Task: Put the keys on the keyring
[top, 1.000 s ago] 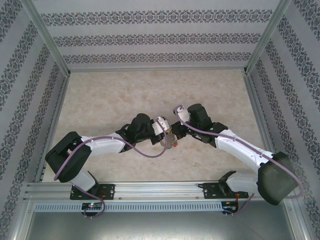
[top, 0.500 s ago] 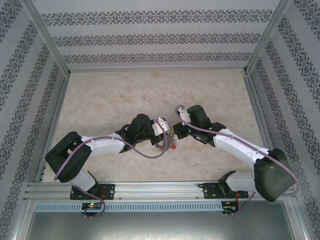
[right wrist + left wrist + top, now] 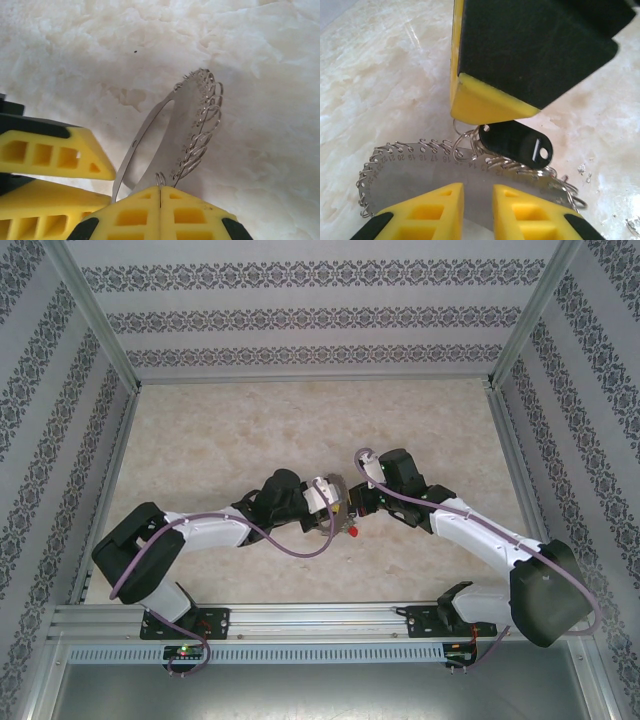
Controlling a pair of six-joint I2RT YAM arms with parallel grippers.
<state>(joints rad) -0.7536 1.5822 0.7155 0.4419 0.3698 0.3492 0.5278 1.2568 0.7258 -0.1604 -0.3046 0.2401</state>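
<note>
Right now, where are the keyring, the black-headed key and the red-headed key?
keyring (image 3: 410,172): left wrist view, on its flat numbered band.
black-headed key (image 3: 515,142): left wrist view, middle of its black head.
red-headed key (image 3: 352,533): top external view, on its red head.

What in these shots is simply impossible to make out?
- Left wrist view: the right gripper covers part of the black key, so whether it is threaded on the keyring is unclear.
- Same view: the left gripper and the bottom edge cut off the keyring's near part.
- Top view: the red key is too small to tell whether it hangs or lies on the table.
</note>
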